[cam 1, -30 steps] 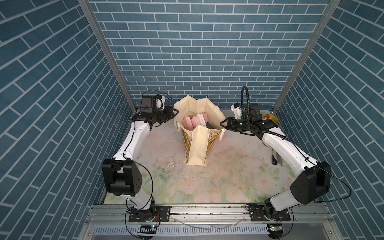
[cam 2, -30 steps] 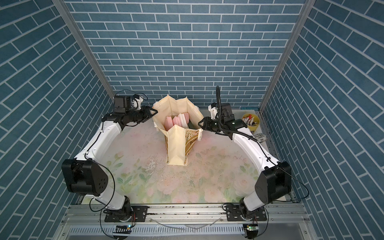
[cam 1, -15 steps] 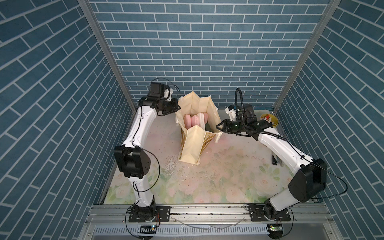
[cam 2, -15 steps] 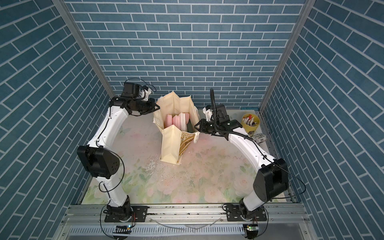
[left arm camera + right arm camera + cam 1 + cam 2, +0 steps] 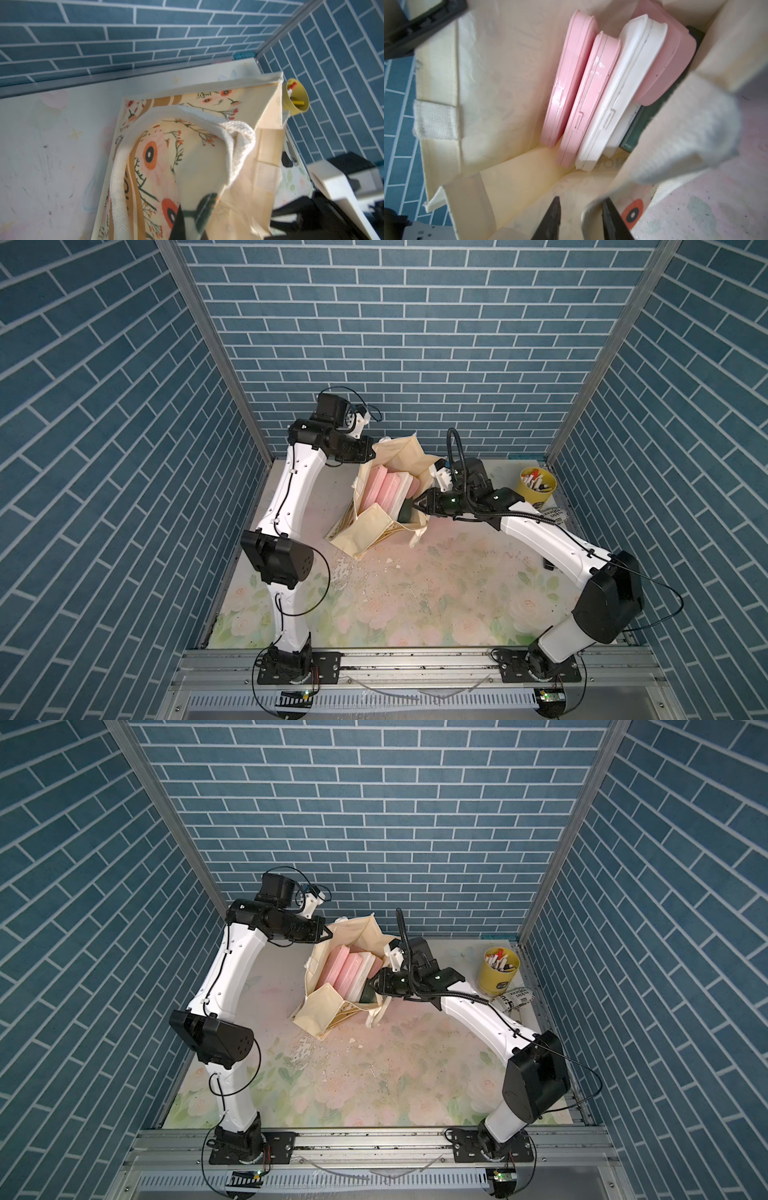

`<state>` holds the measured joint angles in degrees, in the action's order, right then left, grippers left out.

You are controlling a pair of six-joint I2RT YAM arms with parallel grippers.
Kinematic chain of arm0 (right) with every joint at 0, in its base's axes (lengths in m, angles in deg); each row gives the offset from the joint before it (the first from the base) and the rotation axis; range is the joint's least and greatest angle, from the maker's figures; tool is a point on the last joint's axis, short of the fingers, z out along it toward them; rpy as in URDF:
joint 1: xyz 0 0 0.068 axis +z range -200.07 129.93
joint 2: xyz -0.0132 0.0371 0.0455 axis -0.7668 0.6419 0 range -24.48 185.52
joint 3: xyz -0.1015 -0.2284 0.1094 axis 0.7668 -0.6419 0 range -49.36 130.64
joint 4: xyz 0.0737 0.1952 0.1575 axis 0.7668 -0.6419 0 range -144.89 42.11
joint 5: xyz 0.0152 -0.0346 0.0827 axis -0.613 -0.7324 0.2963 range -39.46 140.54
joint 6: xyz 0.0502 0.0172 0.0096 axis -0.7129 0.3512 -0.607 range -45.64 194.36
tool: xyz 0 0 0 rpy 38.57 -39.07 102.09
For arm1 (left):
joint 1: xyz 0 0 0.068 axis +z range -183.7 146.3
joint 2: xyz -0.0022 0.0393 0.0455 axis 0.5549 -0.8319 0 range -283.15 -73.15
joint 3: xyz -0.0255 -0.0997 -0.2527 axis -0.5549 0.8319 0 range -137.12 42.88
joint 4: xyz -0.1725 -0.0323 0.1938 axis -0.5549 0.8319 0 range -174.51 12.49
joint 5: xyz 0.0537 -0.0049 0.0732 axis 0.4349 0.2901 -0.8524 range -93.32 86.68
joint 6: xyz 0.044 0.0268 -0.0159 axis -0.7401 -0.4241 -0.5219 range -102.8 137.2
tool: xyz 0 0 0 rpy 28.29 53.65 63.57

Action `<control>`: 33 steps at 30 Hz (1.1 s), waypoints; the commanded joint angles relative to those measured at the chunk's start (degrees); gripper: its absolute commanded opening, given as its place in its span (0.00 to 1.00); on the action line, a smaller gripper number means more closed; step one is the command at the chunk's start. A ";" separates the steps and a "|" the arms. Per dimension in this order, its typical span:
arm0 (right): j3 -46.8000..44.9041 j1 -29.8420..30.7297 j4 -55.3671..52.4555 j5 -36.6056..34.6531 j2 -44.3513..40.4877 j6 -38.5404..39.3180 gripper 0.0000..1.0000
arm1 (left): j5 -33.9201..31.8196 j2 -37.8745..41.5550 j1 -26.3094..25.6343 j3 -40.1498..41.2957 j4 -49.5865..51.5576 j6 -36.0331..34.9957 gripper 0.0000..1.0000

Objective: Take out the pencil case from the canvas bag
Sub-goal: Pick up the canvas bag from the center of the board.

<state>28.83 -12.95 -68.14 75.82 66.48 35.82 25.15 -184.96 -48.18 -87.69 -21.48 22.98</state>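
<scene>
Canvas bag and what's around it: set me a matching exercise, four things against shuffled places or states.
1. pen pot
2. left gripper
3. right gripper
4. white case

A. jaws apart at the bag's mouth
B. inside the bag, between pink cases
C. on the table, right of the bag, apart from it
D. shut on the bag's rim

Pairs: 1-C, 2-D, 3-A, 4-B
</scene>
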 commanded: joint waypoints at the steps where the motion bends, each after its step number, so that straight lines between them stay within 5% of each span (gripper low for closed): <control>1: -1.23 0.31 -3.15 -4.16 -3.22 4.37 0.44 | 5.49 6.33 -1.03 6.69 -3.65 -3.06 0.00; 8: -3.14 0.31 -16.28 -17.65 -9.92 11.99 0.57 | 10.23 14.70 -1.87 21.40 -12.35 -1.00 0.00; 13: -6.91 0.25 -16.09 -24.39 -17.16 4.83 0.55 | 10.55 19.00 -2.88 29.96 -19.85 1.08 0.00; 20: -5.29 4.50 -12.55 -24.76 -20.62 -1.99 0.46 | 10.53 21.04 -3.22 36.27 -25.85 3.48 0.00; 33: -0.13 12.25 4.86 -23.99 -4.34 -12.86 0.46 | 13.12 22.24 -3.35 40.85 -33.73 7.67 0.00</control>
<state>24.53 -0.79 -68.44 52.72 59.72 28.82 36.80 -164.11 -51.35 -47.75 -52.85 29.38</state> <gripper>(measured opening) 0.457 0.058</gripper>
